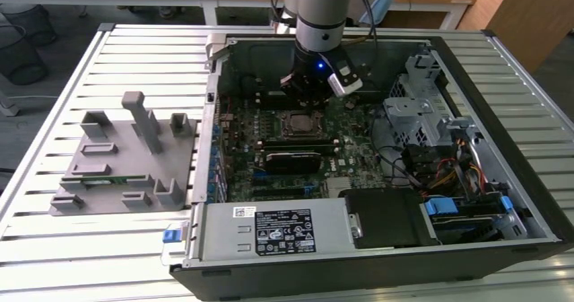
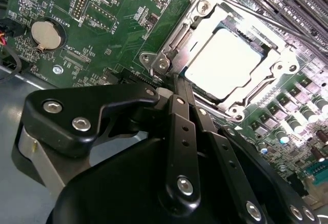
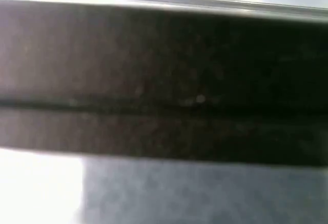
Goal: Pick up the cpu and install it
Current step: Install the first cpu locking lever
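The cpu (image 2: pixel 220 62), a flat square chip with a bright silver top, lies inside the metal socket frame (image 2: pixel 277 67) on the green motherboard (image 2: pixel 102 34). In the second wrist view my gripper (image 2: pixel 177 83) hangs just beside a corner of that frame, its two black fingers (image 2: pixel 179 131) drawn together with nothing between them. In the exterior view the gripper (image 1: pixel 310 99) hovers inside the open computer case, slightly behind the socket (image 1: pixel 300 122).
The case wall (image 1: pixel 215 114) rings the motherboard. A power supply (image 1: pixel 269 231) sits at the front, with a drive cage (image 1: pixel 421 107) and loose cables (image 1: pixel 448 174) on the exterior view's right. A grey fixture rack (image 1: pixel 121 157) stands on the slatted table. A coin battery (image 2: pixel 43 33) sits on the board.
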